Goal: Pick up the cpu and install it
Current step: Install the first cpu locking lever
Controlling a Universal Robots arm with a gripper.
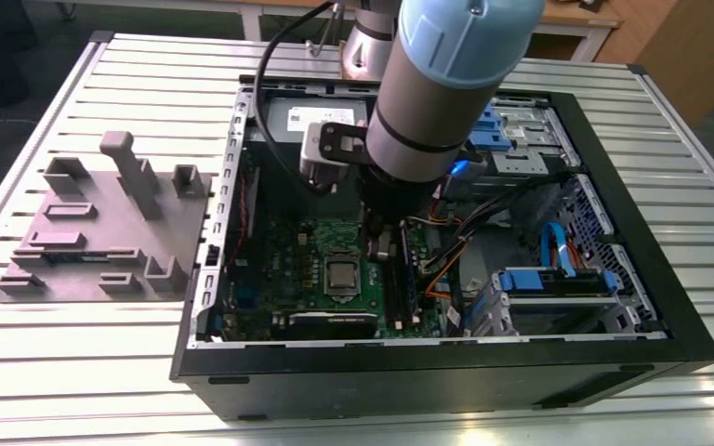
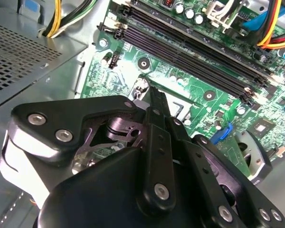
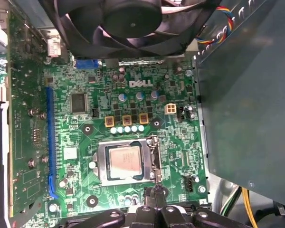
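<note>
While the arm reached into the open black case [image 1: 456, 372] in the exterior view, one flat square silver cpu [image 1: 339, 276] sat in its socket on the green motherboard [image 1: 293, 269], at about 8 o'clock from the gripper [image 1: 382, 243].

Second wrist view: black matte gripper [image 2: 154, 102] linkages with shiny screws; fingertips met, holding nothing. Four long black memory slots [image 2: 199, 52] ran behind.

First wrist view: cpu [image 3: 126, 161], brushed metal top, framed by the steel socket bracket [image 3: 154, 159]. One round black fan [image 3: 128, 21] at 12 o'clock of it.
</note>
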